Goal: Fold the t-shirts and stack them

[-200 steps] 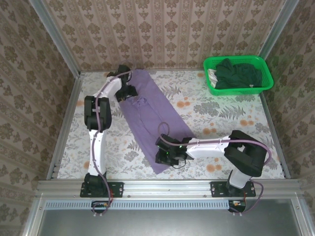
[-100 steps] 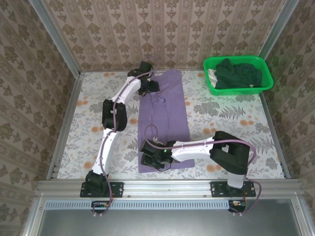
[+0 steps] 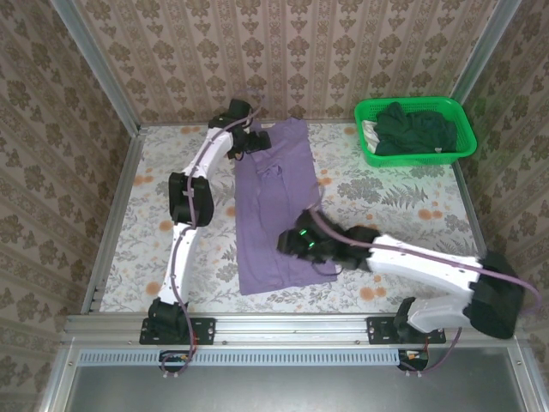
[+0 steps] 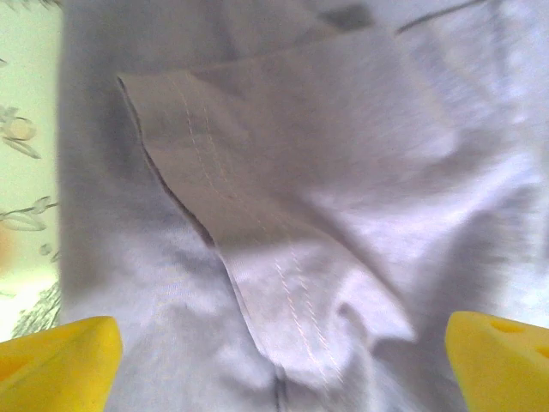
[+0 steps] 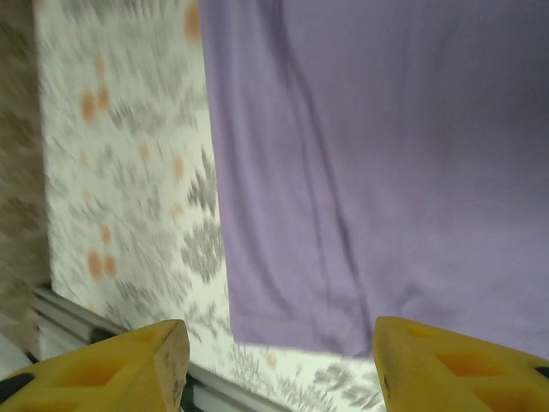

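Note:
A lavender-purple t-shirt (image 3: 276, 206), folded into a long strip, lies flat on the table and runs from the back edge toward the front. My left gripper (image 3: 251, 141) hovers at its far left corner. In the left wrist view the gripper (image 4: 279, 369) is open over a turned-over, stitched hem of the t-shirt (image 4: 283, 206), holding nothing. My right gripper (image 3: 293, 243) hangs over the strip's near right part. The right wrist view shows this gripper (image 5: 283, 369) open above the t-shirt's near hem (image 5: 377, 172). Dark green t-shirts (image 3: 412, 127) sit bunched in the basket.
A bright green plastic basket (image 3: 463, 148) stands at the back right corner. A floral cloth (image 3: 386, 197) covers the table. A metal rail (image 3: 292, 324) runs along the front edge, and patterned walls close in the left, back and right sides.
The purple t-shirt swung from a diagonal to lie straight front to back. Both grippers opened and let go of it. The right gripper rose and shifted toward the back, off the near left corner.

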